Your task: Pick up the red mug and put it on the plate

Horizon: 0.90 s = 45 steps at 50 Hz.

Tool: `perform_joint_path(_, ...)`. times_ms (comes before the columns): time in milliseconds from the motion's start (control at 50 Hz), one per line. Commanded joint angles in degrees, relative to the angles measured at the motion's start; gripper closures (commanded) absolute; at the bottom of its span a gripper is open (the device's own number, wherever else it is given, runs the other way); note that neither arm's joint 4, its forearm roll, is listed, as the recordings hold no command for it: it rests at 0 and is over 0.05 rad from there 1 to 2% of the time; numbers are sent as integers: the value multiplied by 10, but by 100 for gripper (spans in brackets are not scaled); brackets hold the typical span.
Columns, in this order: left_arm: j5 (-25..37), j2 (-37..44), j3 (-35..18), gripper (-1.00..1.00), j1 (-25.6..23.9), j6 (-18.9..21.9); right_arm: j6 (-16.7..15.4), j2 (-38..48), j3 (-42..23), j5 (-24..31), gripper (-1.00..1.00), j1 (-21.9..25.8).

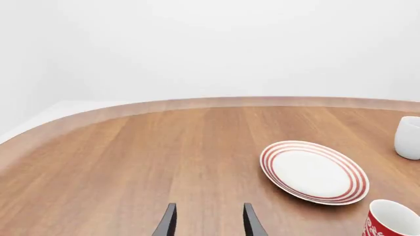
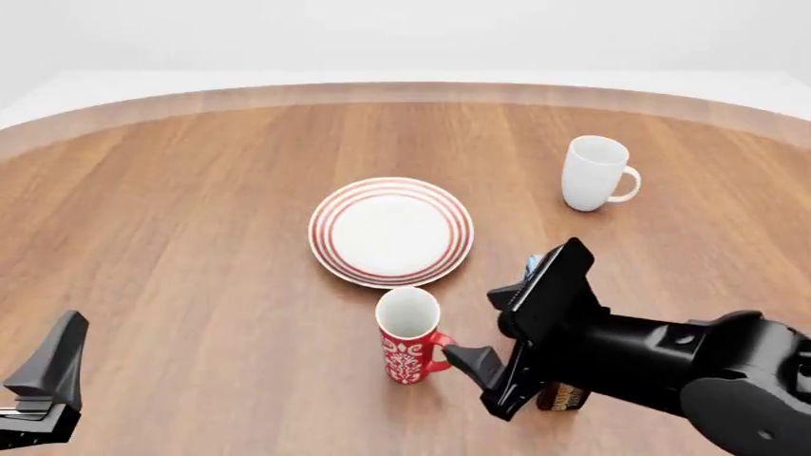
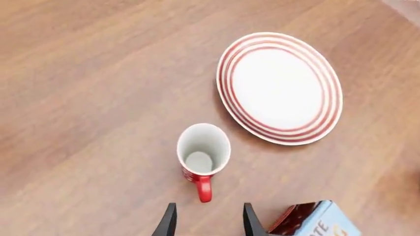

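The right gripper (image 3: 205, 219) is parted and empty, fingers lined up with the handle of the red mug (image 2: 408, 334) but not touching it; the left gripper (image 1: 207, 221) is likewise parted and holds nothing. The mug stands upright on the table (image 2: 190, 247), just beside the near rim of the plate (image 2: 390, 231). A white mug (image 2: 594, 173) stands well apart beyond, and a small carton (image 3: 315, 220) lies just beside the right gripper.

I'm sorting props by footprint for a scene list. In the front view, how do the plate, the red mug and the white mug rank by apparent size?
1. The plate, clearly widest.
2 and 3. The red mug and the white mug look much alike; the red one stands nearer the camera, so I would not rank them.
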Motion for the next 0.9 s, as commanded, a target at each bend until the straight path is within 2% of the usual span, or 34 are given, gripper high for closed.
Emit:
perform_joint_path(20,0,0,0,-100,0,0,4,26,2,-13,-100,6)
perform_joint_path(900,0,0,0,-100,0,0,27,116,5,-79,-100,21)
